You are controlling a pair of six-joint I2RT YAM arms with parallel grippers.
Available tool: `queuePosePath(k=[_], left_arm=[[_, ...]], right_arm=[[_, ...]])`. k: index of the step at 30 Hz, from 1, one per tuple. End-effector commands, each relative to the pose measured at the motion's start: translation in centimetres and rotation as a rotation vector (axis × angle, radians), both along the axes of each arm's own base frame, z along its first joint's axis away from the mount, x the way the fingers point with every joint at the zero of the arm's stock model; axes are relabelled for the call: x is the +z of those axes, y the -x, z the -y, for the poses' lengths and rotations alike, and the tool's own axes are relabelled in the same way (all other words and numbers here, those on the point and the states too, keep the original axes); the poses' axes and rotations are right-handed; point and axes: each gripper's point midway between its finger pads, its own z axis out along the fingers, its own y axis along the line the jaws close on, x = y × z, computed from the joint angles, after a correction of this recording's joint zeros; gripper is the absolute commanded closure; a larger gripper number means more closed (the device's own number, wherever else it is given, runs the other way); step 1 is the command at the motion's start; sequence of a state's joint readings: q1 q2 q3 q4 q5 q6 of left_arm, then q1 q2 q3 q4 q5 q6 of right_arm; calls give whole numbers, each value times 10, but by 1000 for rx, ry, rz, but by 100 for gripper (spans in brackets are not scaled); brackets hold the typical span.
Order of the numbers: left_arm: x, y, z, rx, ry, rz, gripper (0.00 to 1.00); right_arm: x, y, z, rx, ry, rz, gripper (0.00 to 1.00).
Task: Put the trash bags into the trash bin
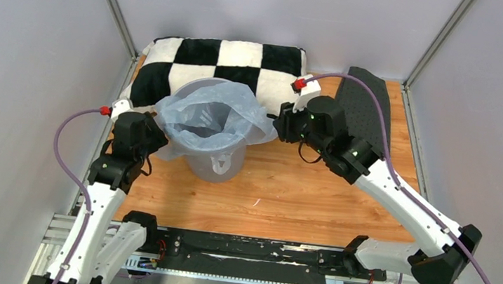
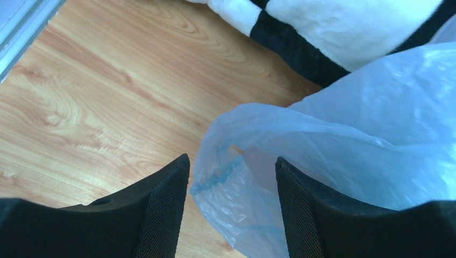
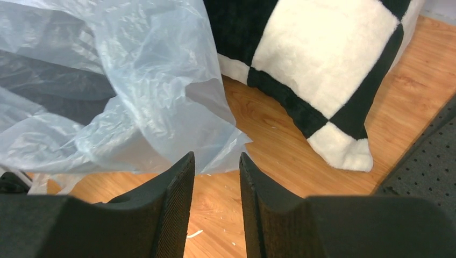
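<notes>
Top external view, starting from the left: why does the left pincer (image 1: pixel 159 134) sit right at the bin's rim?

From where I stand it looks like a liner job. The trash bag (image 1: pixel 213 113) sits inside the trash bin (image 1: pixel 216 164) with its mouth folded out over the rim, and 1 pincer waits at each side of that collar. In the left wrist view the jaws stand wide, and a fold of the film lies between them unpinched.

And the right pincer (image 3: pixel 216 161)?

Its jaws are apart too, but narrowly, with bare wood showing through the gap. The bag's edge hangs just ahead of them and nothing is gripped. I'd judge the bag as good as placed, though the collar billows loosely on the right.

What's around it?

A wood-grain tabletop (image 1: pixel 285 195), with the bin near its middle. Behind the bin lies 1 black-and-white checkered pillow (image 1: pixel 243 56); whether they touch I can't tell. At the far right is 1 dark dotted mat (image 1: pixel 372 105). Plain pale walls (image 1: pixel 32 55) close in 3 sides.
</notes>
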State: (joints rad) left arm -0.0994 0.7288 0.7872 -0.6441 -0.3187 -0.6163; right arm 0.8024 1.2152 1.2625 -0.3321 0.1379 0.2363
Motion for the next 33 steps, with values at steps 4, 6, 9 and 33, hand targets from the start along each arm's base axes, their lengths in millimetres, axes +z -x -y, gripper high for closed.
queuePosePath(k=[4,6,9,33], left_arm=[[17,15,3,-46,-3,33,42],[24,15,4,-57,-1,47,43],[35,17,5,-70,-8,61,44],[72,-17,2,-177,-177,20,36]], right_arm=[[26,37,-20,199,35,114,55],[28,42,-32,247,63,140,51],[25,41,-44,282,97,135,47],[7,2,-63,194,226,105,70]])
